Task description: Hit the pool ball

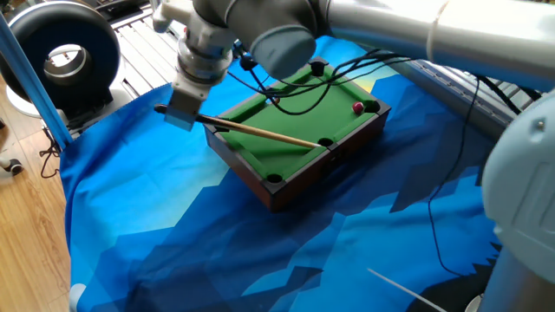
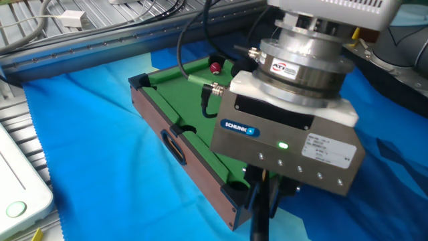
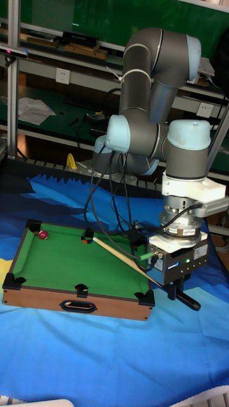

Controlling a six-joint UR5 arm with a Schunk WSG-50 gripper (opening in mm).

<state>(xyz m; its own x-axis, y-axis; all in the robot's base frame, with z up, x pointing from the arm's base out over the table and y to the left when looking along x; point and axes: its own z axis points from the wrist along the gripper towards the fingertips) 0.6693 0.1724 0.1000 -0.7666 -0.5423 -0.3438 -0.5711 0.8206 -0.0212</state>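
Note:
The pool ball (image 1: 357, 107) is a tiny dark-red ball resting on the green felt by a corner pocket of the mini pool table (image 1: 286, 178). It also shows in the other fixed view (image 2: 216, 67) and the tall view (image 3: 42, 234). My gripper (image 1: 176, 113) hangs just past the opposite end of the table, shut on the butt of a thin wooden cue stick (image 1: 260, 133). The cue slants across the felt (image 3: 121, 259) and its tip stops well short of the ball. In the other fixed view my gripper (image 2: 262, 213) sits low beyond the table's corner.
The blue cloth (image 1: 173, 234) covers the work surface around the pool table. A black round device (image 1: 61, 56) stands at the left. Black cables (image 1: 295, 87) from the arm drape over the felt. A white tray (image 2: 17, 194) lies beside the cloth.

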